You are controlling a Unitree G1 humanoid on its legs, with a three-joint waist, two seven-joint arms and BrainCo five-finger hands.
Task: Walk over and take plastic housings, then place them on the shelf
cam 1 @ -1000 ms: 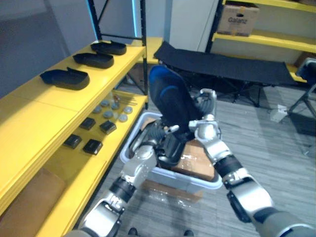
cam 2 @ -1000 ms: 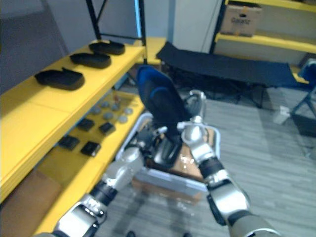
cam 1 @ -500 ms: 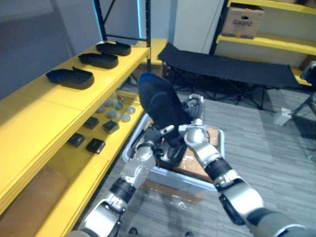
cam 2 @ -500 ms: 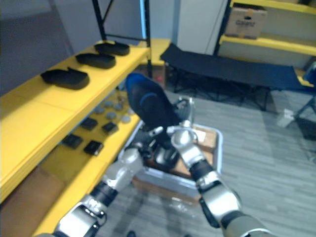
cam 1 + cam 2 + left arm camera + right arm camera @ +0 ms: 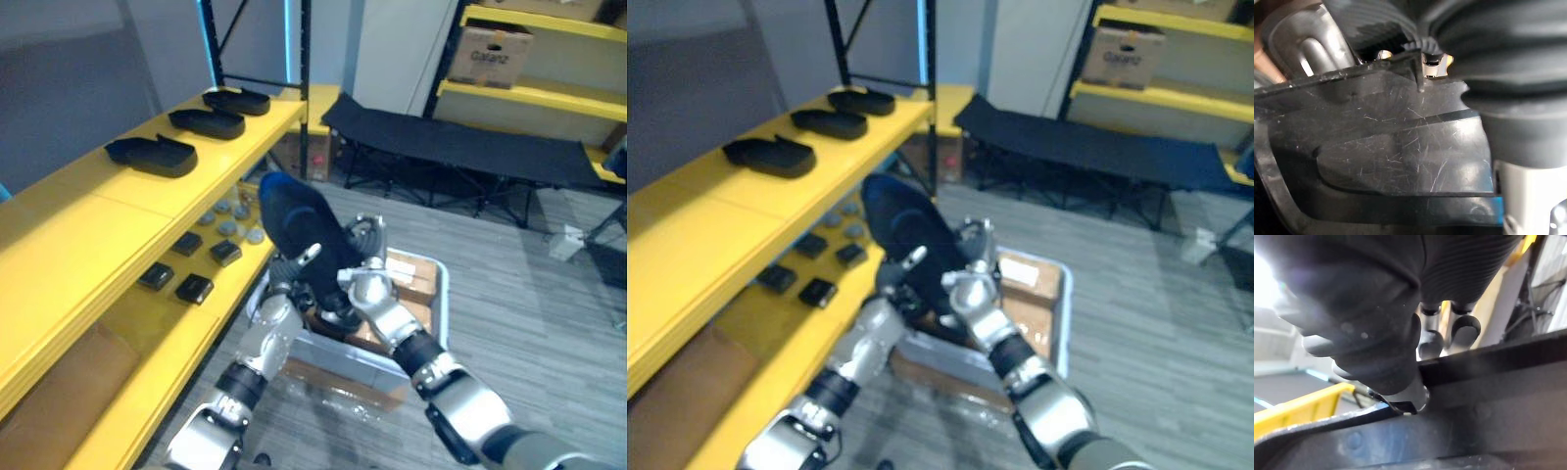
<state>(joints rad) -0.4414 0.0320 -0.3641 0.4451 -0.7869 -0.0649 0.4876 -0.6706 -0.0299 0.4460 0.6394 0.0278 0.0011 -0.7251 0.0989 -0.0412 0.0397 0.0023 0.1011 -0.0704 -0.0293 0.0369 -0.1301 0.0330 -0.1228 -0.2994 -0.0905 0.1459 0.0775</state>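
Beside the yellow shelf: one housing held over the bin

At far left, the long yellow shelf [image 5: 88,225] runs away from the robot. Top level: three housings [image 5: 152,155] in a row, black, shallow, lying flat and apart from one another. Lower level: small black blocks [image 5: 191,287] nearest, grey discs [image 5: 235,211] farther along. Floor [image 5: 549,323] is grey plank.

Centre: a pale bin [image 5: 438,294] sits on the floor just beside the shelf, on top of a cardboard carton [image 5: 333,382]. Brown boxes [image 5: 407,274] lie inside it.

Above the bin, clear of it, is the housing [image 5: 299,225]: black plastic, long with a rounded end, tilted so that end points up and toward the shelf. Wrist views show a scuffed, scratched inner face with a raised rim.

Left hand [image 5: 290,272] grips its lower part from the shelf side, thumb and fingers curled onto the edge. Right hand [image 5: 361,289] clamps the opposite side, fingers hooked over the rim.

Behind: a black folding cot [image 5: 460,147]. Far right: a second yellow rack [image 5: 529,95] with a cardboard box [image 5: 493,54] on it.
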